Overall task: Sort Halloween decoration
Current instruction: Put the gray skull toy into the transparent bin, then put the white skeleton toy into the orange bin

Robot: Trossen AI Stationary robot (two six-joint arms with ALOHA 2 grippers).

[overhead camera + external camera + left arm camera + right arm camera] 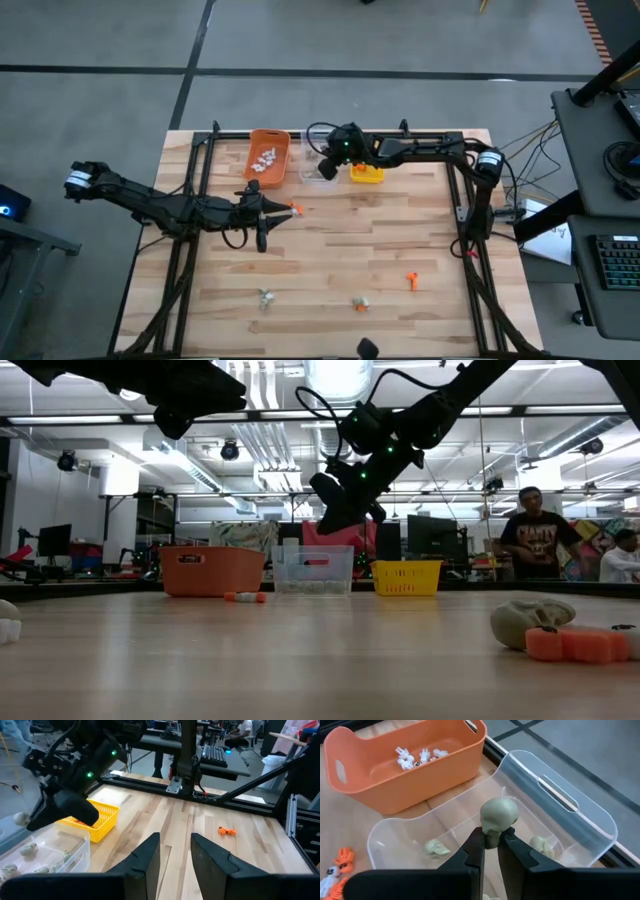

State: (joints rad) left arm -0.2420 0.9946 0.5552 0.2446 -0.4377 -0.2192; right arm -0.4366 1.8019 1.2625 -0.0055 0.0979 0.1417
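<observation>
Writing: none is being shown legibly on the bins.
Right gripper (pixel 490 851): is being held over the clear bin (pixel 580 815), its fingers clamped on a grey-tan skull (pixel 498 815).
Left gripper (pixel 175 857): is being held above mid-table, fingers parted, nothing between them.
Skull: rounded, pale grey-green, being gripped at its base.
Other trinkets: white ones are lying in the orange bin (pixel 365 785); grey-tan ones in the clear bin; several are lying scattered on the table (pixel 330 260).
</observation>
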